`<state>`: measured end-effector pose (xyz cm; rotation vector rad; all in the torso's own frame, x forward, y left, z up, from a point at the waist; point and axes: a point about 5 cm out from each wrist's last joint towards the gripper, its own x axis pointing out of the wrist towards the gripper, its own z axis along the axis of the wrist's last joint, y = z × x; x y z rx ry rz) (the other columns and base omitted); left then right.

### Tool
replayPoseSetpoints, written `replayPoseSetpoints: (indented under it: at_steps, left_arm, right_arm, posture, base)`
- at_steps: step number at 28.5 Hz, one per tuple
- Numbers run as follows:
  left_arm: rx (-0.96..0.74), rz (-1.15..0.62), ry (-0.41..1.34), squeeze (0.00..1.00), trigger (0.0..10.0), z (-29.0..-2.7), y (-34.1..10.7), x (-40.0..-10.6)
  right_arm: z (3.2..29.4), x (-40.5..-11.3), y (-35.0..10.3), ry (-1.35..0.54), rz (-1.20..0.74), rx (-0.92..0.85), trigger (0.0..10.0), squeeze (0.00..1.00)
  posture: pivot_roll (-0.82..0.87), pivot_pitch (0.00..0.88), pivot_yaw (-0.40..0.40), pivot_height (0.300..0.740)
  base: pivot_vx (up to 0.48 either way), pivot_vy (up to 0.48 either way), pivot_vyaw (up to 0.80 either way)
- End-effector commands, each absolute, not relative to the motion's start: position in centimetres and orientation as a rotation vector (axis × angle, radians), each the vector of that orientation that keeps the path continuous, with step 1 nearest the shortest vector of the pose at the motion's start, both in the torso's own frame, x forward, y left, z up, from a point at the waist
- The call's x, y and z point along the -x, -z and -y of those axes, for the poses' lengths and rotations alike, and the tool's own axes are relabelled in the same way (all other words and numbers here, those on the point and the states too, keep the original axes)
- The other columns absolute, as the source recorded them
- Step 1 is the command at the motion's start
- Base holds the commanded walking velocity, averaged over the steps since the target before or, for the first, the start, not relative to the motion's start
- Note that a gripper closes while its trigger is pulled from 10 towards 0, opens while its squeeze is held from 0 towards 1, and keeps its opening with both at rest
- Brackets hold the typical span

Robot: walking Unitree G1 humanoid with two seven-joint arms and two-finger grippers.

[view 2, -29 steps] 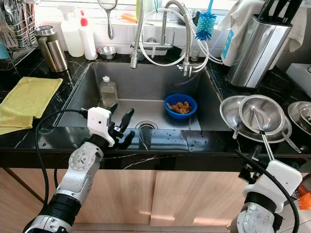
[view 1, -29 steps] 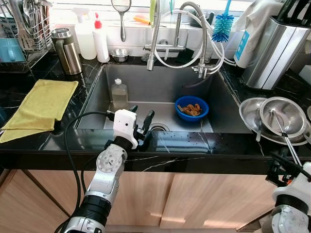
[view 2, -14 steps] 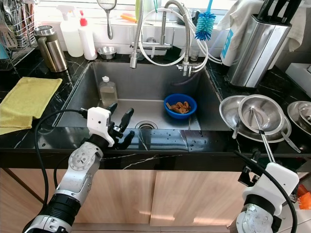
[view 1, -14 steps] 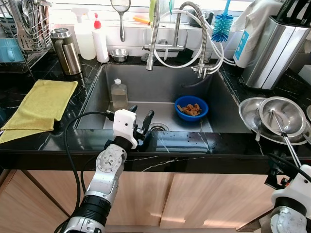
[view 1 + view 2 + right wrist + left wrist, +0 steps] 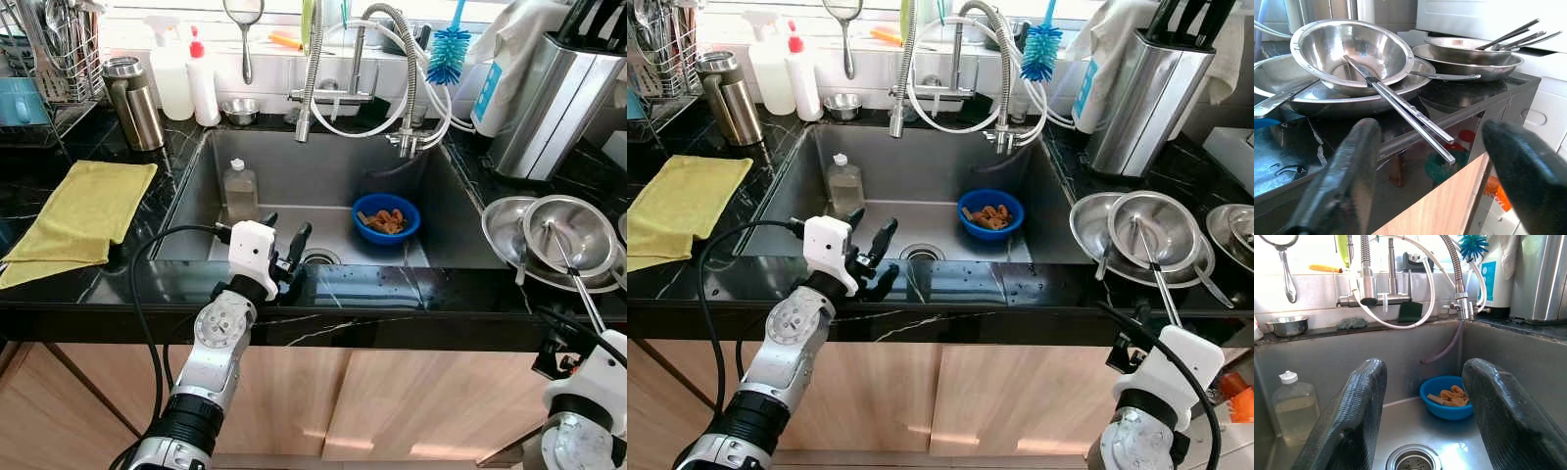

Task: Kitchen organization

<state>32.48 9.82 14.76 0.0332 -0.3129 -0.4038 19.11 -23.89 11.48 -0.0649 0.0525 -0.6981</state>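
Sink [image 5: 196, 186] holds what looks due for sorting: blue bowl [image 5: 386, 217] w/ food scraps on the floor right of the drain [image 5: 319, 258], clear bottle [image 5: 240, 191] upright by the left wall. Steel bowls [image 5: 549, 240] stacked on bench [image 5: 392, 289] at right, long utensil [image 5: 1400, 105] propped in top one, handle jutting over bench edge.

Left claw [image 5: 282, 245]: released, empty, fingers spread, poised at sink's front rim, aimed in twd bowl; forearm angled up from below bench.

Right claw [image 5: 1435, 161]: released, empty, low beside bench front, pointed at stacked bowls. Likely pre-reach posture, both arms.
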Motion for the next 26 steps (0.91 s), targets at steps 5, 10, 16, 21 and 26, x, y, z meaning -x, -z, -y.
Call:
replayPoseSetpoints:
  at_steps: [5,10,16,21,26]
  left_arm:
    - [-0.054,0.321,0.414,0.00,10.0,-9.63,-14.99,-32.55]
    - [-0.056,0.319,0.412,0.00,10.0,-9.67,-14.98,-32.60]
    - [-0.056,0.318,0.414,0.00,10.0,-9.67,-14.98,-32.60]
    - [-0.058,0.320,0.416,0.00,10.0,-9.65,-15.02,-32.62]
    - [-0.058,0.320,0.417,0.00,10.0,-9.65,-15.04,-32.62]
  right_arm:
    - [24.44,-18.99,-11.30,0.723,-0.069,0.068,0.0,0.00]
    - [24.54,-18.94,-11.30,0.728,-0.070,0.068,0.0,0.00]
    - [24.42,-18.98,-11.40,0.728,-0.064,0.063,0.0,0.00]
    - [24.33,-19.06,-11.40,0.725,-0.062,0.059,0.0,0.00]
    - [24.34,-19.04,-11.47,0.727,-0.060,0.058,0.0,0.00]
  posture:
    - [0.07,0.031,-0.058,0.740]
    - [0.07,0.035,-0.056,0.740]
    - [0.07,0.035,-0.055,0.740]
    - [0.07,0.035,-0.055,0.740]
    - [0.07,0.036,-0.056,0.740]
  base:
    - [0.000,0.000,0.00]
    - [0.000,0.000,0.00]
    - [0.000,0.000,0.00]
    - [0.000,0.000,0.00]
    - [0.000,0.000,0.00]
